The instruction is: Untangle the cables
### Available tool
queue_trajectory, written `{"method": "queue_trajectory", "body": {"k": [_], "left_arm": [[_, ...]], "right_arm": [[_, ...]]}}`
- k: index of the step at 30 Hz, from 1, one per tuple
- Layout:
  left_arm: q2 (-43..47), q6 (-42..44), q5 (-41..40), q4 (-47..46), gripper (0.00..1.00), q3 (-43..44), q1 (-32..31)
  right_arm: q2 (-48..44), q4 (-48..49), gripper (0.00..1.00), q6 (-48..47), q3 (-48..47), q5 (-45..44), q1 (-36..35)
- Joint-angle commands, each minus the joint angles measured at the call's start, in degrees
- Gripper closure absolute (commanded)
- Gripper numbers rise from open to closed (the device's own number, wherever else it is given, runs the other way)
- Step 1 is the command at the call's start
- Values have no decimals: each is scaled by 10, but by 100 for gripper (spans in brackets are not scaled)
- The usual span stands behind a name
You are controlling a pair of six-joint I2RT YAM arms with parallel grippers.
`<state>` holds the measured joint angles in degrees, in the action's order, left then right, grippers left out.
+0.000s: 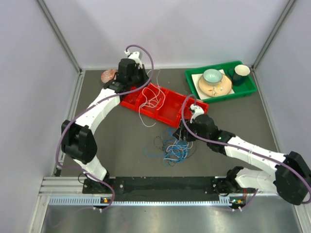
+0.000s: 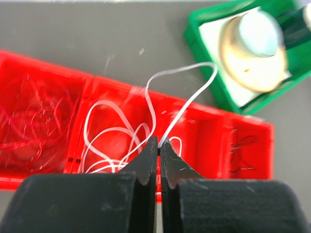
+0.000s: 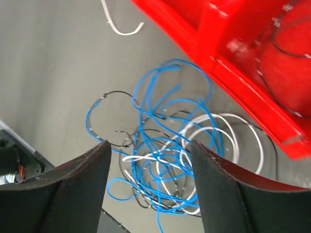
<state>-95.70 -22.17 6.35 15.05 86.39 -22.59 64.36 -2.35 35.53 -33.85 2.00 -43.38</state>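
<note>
Left gripper (image 2: 159, 145) pinches shut on a white cable (image 2: 194, 66) looping up from the middle compartment of the red tray (image 2: 204, 131); right gripper (image 3: 148, 179) hangs spread wide over the tangle of blue, white and black cables (image 3: 163, 155) on the table (image 3: 58, 73), just beside that tray.

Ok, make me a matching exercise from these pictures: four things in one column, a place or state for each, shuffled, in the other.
1 left gripper
2 right gripper
3 red cables
4 bowl

A in the green tray
B open over the blue and white tangle
C in the red tray's end compartment
D shut on a white cable

Pairs: 1-D, 2-B, 3-C, 4-A
</note>
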Motion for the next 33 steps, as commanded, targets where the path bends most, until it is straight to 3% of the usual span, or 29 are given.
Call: {"method": "queue_trajectory", "body": {"k": [1,5,10,16,25,33], "left_arm": [[-33,-5,-45,7,100,-26,-1],[-62,-16,-105,7,100,-17,0],[-29,-10,-167,-12,100,-23,-1],[17,12,-173,-20,100,-6,-2],[-48,53,-179,-76,100,-11,-10],[-83,59,-180,-96,100,-53,-54]], "right_arm": [[-50,8,34,29,25,-40,0],[-76,-3,34,33,34,-48,0],[-98,-16,35,38,41,-54,0],[-85,-18,35,42,41,-50,0],[-93,-18,37,53,44,-40,0],[-118,-22,37,68,69,-48,0]]}}
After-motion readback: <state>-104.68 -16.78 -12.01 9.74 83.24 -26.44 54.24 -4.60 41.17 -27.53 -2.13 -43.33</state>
